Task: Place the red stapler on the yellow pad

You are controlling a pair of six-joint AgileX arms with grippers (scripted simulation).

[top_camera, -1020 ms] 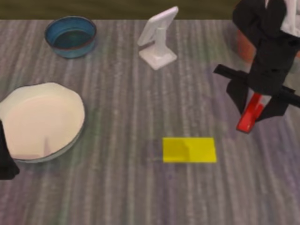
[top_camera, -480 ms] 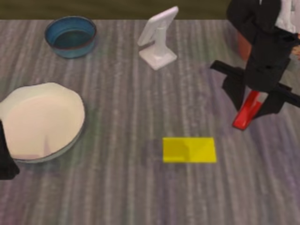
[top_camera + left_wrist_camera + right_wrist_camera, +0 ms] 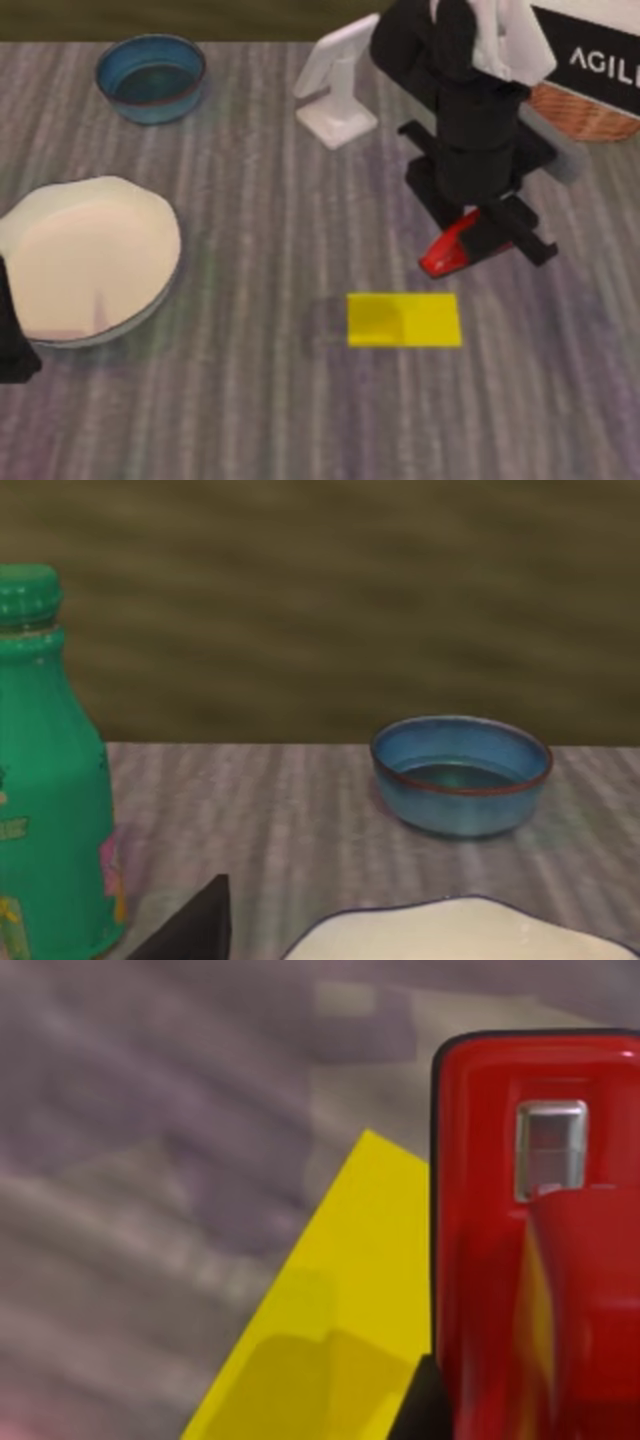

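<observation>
The red stapler (image 3: 450,252) hangs tilted above the table, with my right gripper (image 3: 478,238) shut on it. It sits just beyond the far right corner of the yellow pad (image 3: 404,319), which lies flat on the table. In the right wrist view the red stapler (image 3: 540,1260) fills the side of the picture, with the yellow pad (image 3: 330,1340) right beside and below it. A dark fingertip (image 3: 425,1405) shows against the stapler. My left gripper (image 3: 10,350) is parked at the table's left edge.
A large white bowl (image 3: 90,255) lies at the left, a blue bowl (image 3: 150,78) at the far left. A white stand (image 3: 338,85) is at the far middle, an orange wicker basket (image 3: 585,110) at the far right. A green bottle (image 3: 45,780) shows in the left wrist view.
My right arm has carried the stapler leftward from the table's right side to just beyond the pad's far right corner. The stapler now points more sideways. The left arm has not moved.
</observation>
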